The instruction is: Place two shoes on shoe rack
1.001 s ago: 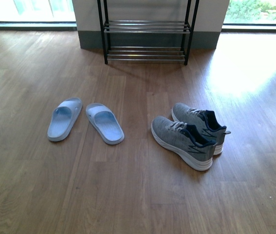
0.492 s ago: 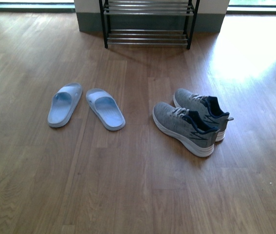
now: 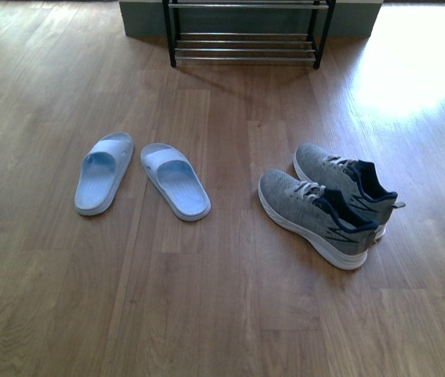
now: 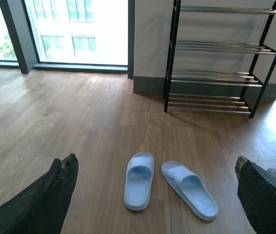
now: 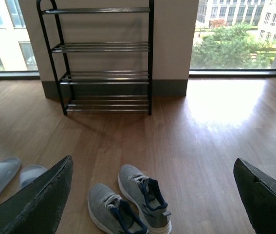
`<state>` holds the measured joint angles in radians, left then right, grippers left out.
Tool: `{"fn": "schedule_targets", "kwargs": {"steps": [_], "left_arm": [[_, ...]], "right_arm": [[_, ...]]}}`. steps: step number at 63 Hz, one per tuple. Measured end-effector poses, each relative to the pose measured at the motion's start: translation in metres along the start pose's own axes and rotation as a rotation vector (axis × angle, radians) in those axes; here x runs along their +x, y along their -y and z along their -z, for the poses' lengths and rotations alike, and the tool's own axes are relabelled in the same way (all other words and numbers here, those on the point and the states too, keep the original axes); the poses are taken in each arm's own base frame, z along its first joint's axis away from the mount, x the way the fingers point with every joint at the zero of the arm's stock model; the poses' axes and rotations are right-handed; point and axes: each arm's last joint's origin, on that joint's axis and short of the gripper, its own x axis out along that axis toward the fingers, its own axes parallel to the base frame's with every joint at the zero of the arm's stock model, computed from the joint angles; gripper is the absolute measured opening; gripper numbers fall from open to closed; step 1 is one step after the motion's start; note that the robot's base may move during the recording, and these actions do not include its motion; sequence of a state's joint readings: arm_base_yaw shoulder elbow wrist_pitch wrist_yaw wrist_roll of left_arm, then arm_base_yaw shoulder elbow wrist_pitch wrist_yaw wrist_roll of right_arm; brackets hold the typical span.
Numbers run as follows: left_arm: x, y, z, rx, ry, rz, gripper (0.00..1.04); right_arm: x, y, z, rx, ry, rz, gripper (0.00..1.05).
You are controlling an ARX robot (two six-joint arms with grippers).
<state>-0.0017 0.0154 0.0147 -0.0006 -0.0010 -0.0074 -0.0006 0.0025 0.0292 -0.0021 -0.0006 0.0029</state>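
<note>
Front view is tilting further down than a second ago: the shoe rack (image 3: 246, 47) is sliding up to the top edge, and the sneakers are sitting lower and further right in frame. I am seeing both on the wood floor (image 3: 230, 314), side by side, toes toward the rack and well apart from it: the near grey sneaker (image 3: 316, 218) and the far grey sneaker (image 3: 346, 182). Two pale blue slides (image 3: 103, 173) are lying to their left. The left gripper (image 4: 155, 162) is showing its fingers spread wide, holding nothing. The right gripper (image 5: 153, 165) is spread likewise, facing the sneakers.
</note>
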Motion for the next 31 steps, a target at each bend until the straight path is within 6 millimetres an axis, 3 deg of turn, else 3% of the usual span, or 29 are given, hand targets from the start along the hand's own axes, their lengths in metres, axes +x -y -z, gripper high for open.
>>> {"fn": "schedule_targets", "kwargs": {"steps": [31], "left_arm": [[0.0000, 0.0000, 0.0000, 0.000, 0.000, 0.000, 0.95]], "right_arm": [[0.0000, 0.0000, 0.0000, 0.000, 0.000, -0.001, 0.96]]}}
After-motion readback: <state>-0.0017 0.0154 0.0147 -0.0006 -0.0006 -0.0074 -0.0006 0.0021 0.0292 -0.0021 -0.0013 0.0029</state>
